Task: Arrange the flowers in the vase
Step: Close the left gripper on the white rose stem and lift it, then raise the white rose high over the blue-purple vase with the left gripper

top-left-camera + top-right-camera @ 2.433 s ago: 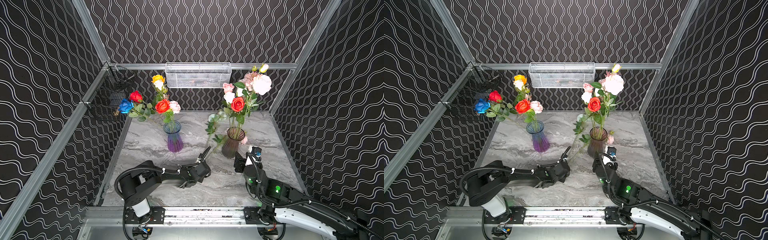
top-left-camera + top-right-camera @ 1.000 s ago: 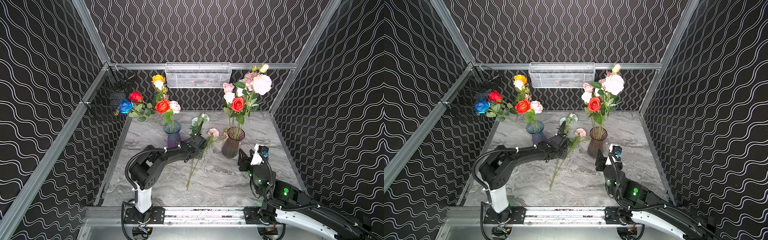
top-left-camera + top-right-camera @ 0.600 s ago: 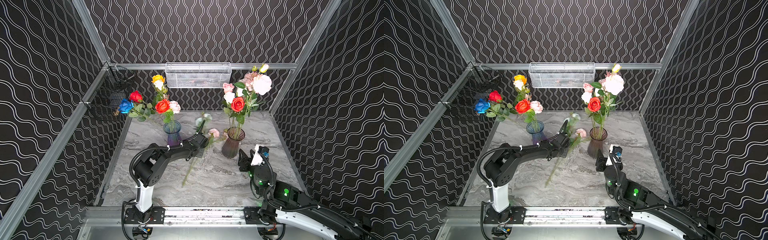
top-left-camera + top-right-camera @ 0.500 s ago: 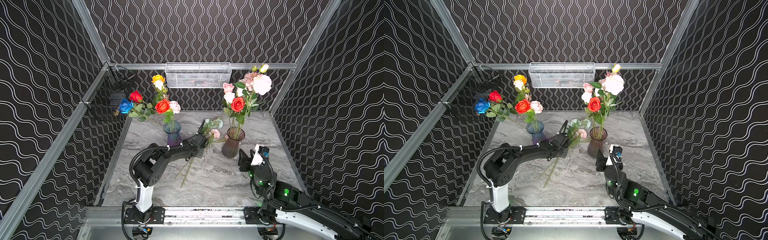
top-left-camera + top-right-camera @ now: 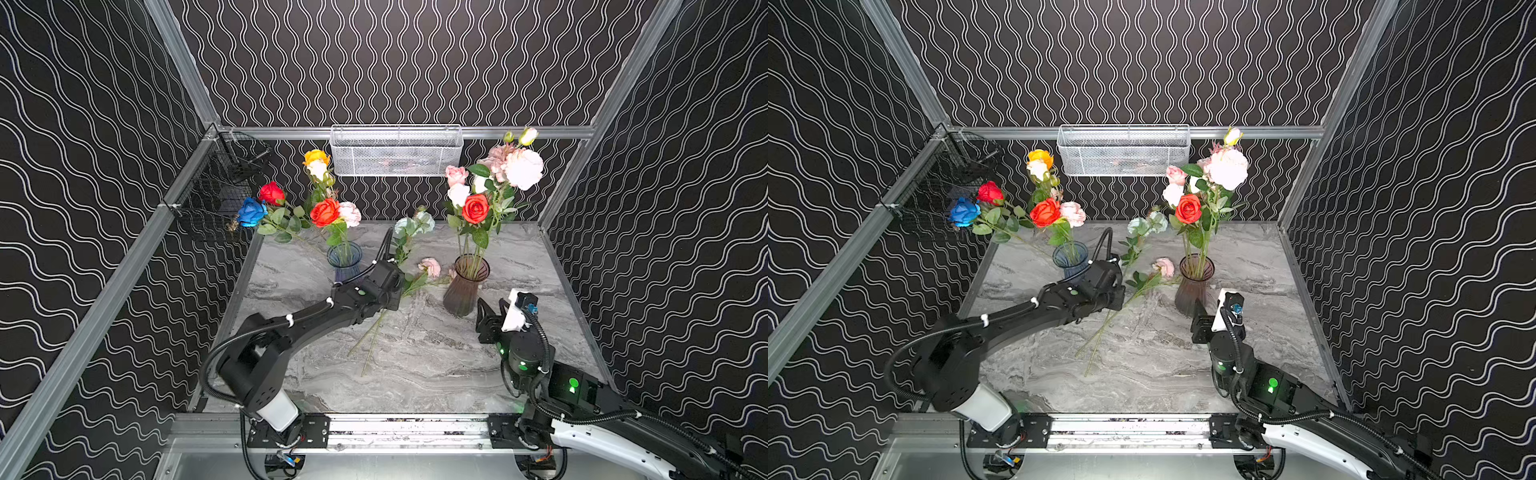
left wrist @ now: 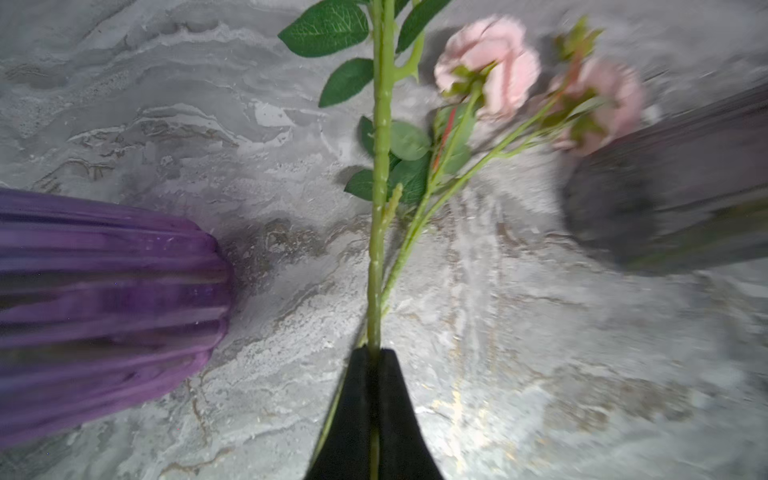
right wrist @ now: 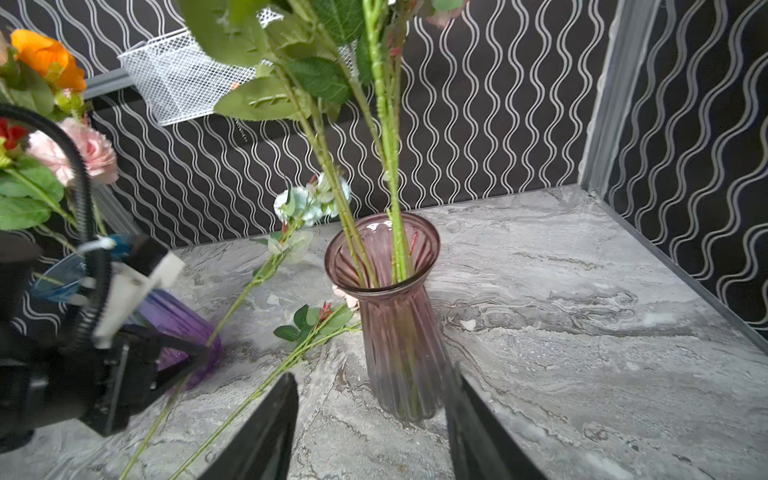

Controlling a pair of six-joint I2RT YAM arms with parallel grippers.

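My left gripper [image 6: 374, 353] is shut on the green stem [image 6: 377, 232] of a pale blue-white flower [image 5: 415, 224] [image 5: 1148, 224], which leans up between the two vases. In both top views the jaws hide under the wrist [image 5: 384, 280]. A pink flower [image 5: 430, 266] [image 6: 490, 62] lies on the marble beside that stem. The purple vase [image 5: 345, 262] [image 6: 104, 299] holds several flowers, and so does the brown vase [image 5: 465, 286] [image 7: 395, 324]. My right gripper [image 7: 370, 399] [image 5: 492, 311] stands open just in front of the brown vase's base, holding nothing.
A white mesh basket [image 5: 395, 151] hangs on the back wall and a black wire basket [image 5: 224, 195] on the left wall. Patterned walls close in three sides. The loose stems' lower ends [image 5: 365, 365] trail over the table's middle.
The left gripper has shut on the stem, and the pale flower's head has swung about and risen between the vases. The right arm has shifted a little.
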